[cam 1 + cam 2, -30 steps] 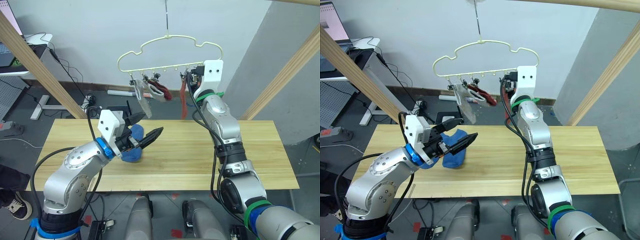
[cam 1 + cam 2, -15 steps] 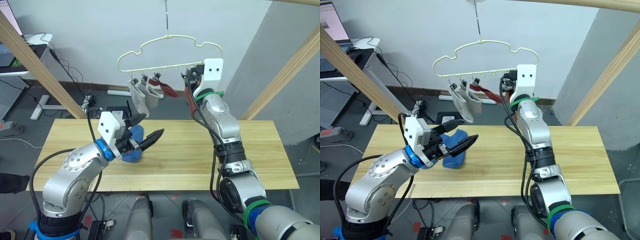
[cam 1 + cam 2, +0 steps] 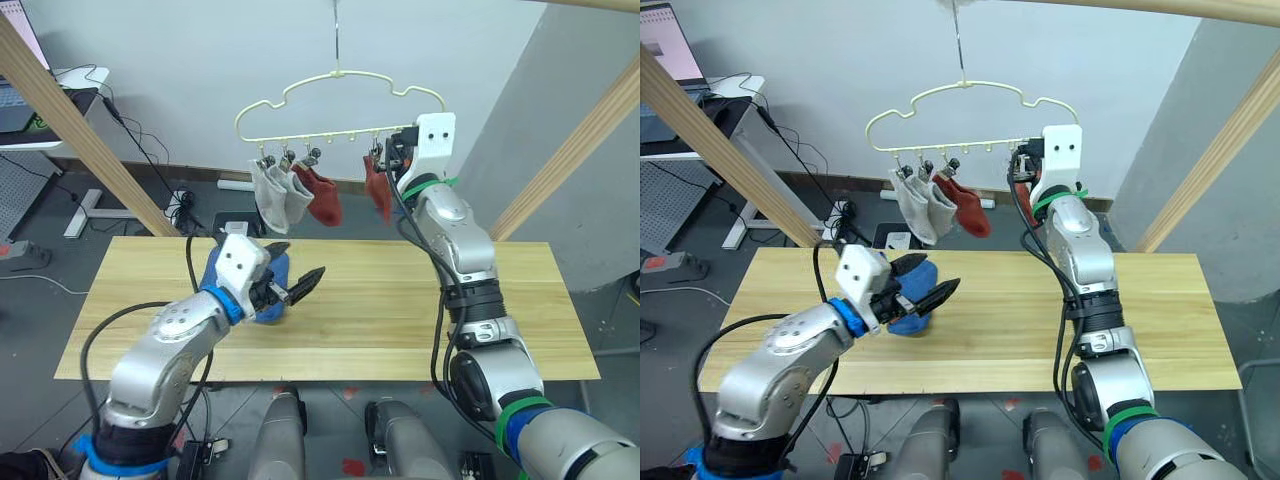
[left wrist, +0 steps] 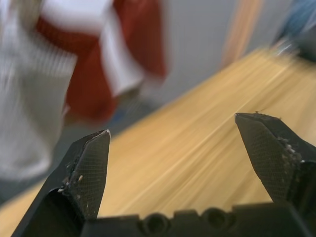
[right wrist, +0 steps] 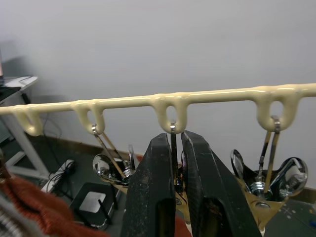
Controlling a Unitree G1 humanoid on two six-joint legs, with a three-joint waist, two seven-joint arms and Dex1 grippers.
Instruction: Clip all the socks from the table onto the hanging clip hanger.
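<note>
Four socks (image 3: 272, 195) hang; no writing.

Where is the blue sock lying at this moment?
In the head views the blue sock lies on the table left of its middle, just behind the open left gripper, below the hanging grey socks.

I see even, soft indoor light with faint shadows; my left wrist view blurs the hanging socks (image 4: 59, 84) (at ten o'clock), its fingertips sharp.
</note>
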